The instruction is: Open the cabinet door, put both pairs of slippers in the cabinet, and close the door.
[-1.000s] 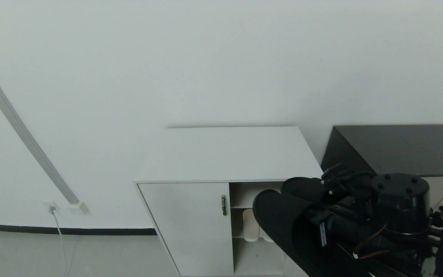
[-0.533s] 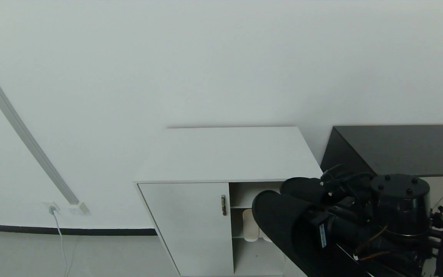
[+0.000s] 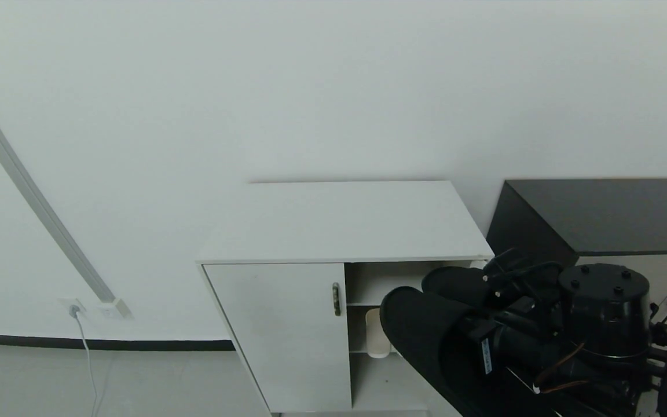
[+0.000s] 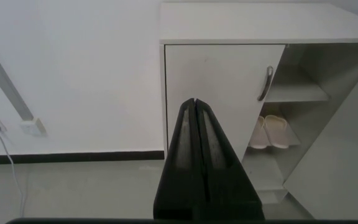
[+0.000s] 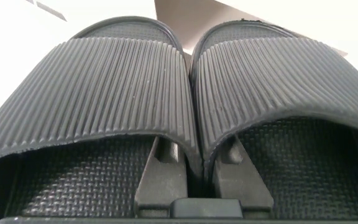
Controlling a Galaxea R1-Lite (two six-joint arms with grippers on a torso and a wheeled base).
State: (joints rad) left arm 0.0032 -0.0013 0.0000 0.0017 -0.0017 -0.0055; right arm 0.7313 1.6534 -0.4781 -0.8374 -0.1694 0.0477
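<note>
- Right gripper [image 5: 194, 177] fingers pinch the black slippers [image 5: 123, 81] by their inner walls, held side by side before the open cabinet [image 3: 339, 220]
- Left gripper [image 4: 195, 124] fingers pressed together, empty
- White slippers [image 4: 270, 132] on the middle shelf

Black ribbed slippers [image 5: 129, 81] (white cabinet [image 3: 339, 220])

I see the black slippers [image 5: 129, 87] look like soft rubber, matt, with ridged straps and a bumpy criss-cross sole. The cabinet [image 3: 339, 220] looks like smooth white board, not shiny. Its handle [image 3: 336, 299] looks like dull metal. The white slippers [image 4: 269, 132] look smooth. The left gripper [image 4: 195, 106] looks like smooth black plastic.
</note>
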